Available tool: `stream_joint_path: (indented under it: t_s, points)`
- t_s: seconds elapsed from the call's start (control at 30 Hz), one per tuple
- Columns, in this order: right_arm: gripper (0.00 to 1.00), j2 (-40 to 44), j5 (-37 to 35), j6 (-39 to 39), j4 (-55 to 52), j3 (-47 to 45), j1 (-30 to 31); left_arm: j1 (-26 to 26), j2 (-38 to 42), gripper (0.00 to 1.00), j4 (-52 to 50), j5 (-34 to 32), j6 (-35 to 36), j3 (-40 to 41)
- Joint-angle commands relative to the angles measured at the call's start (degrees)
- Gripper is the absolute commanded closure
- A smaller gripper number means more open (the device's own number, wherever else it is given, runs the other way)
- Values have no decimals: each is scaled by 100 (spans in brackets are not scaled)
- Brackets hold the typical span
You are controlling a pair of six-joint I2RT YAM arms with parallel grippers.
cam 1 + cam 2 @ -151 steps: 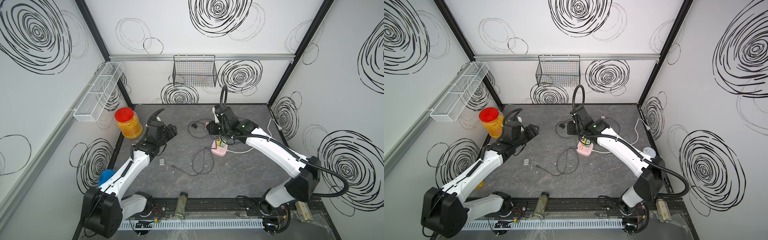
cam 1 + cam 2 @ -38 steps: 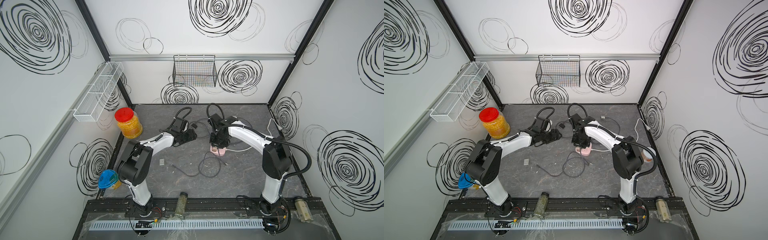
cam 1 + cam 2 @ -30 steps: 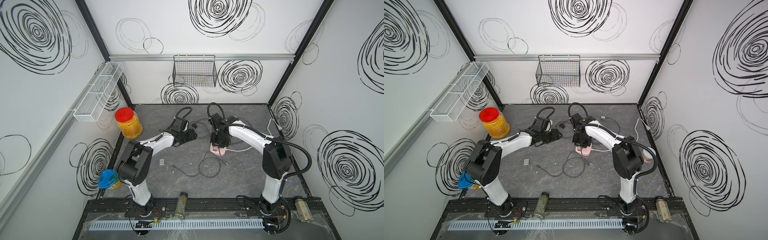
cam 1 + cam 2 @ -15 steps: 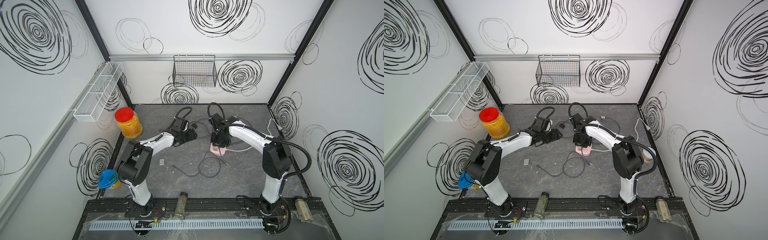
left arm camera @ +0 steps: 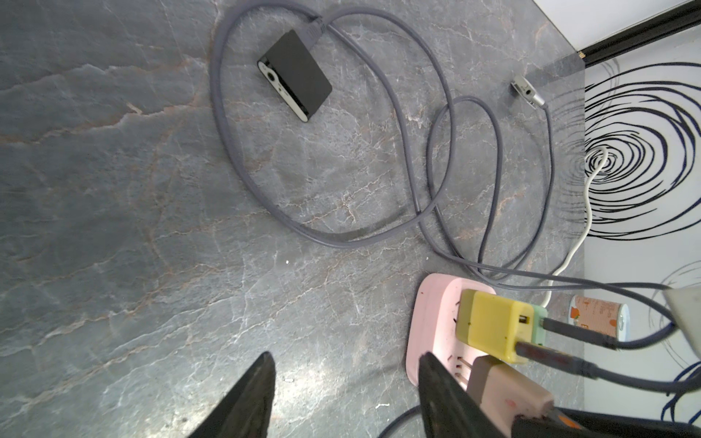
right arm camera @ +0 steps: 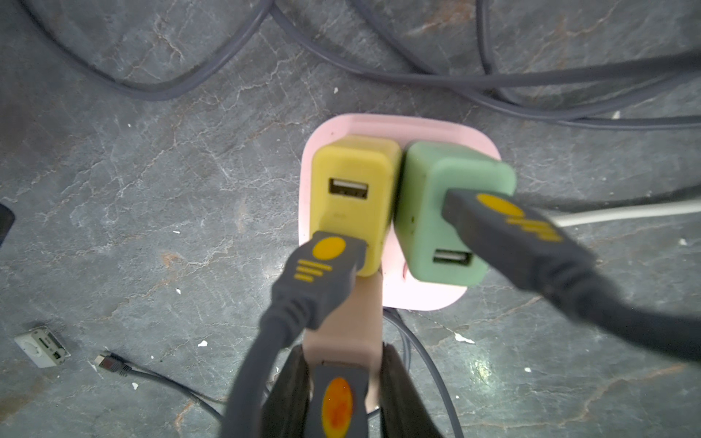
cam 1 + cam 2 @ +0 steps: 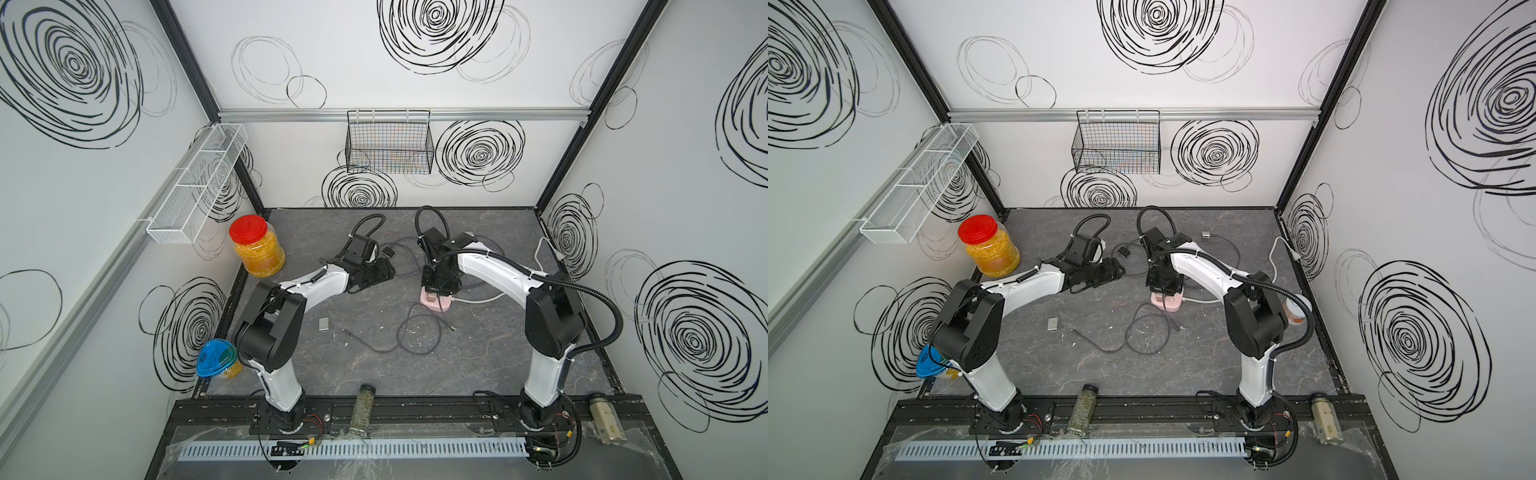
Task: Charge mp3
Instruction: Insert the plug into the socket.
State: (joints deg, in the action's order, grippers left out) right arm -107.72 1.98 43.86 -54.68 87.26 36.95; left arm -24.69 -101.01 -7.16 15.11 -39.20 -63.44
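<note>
Much of pink adapter behind cable

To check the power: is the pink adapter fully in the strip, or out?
Not fully in. In the left wrist view, bare prongs show between the adapter and the strip; the right gripper holds it.

White-shelled, black-jointed left arm and right arm are pictured, a black ribbed hose strung along the latter.

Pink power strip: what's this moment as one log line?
right gripper: shut on pink charger | pink charger: prongs at power strip, not fully in | left gripper: open, empty | black mp3 player: flat on table
</note>
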Motion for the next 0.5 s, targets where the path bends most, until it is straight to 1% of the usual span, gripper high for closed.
stream_joint_path:
  t_s: [0.0, 0.47]
  points:
    - [100, -27, -127, 9, -157, -148, -23, -35, -41, 37, 41, -75, -17, -178]
    - [100, 47, -93, -125, -166, -236, -47, -56, -15, 37, 4, -114, 0, -160]
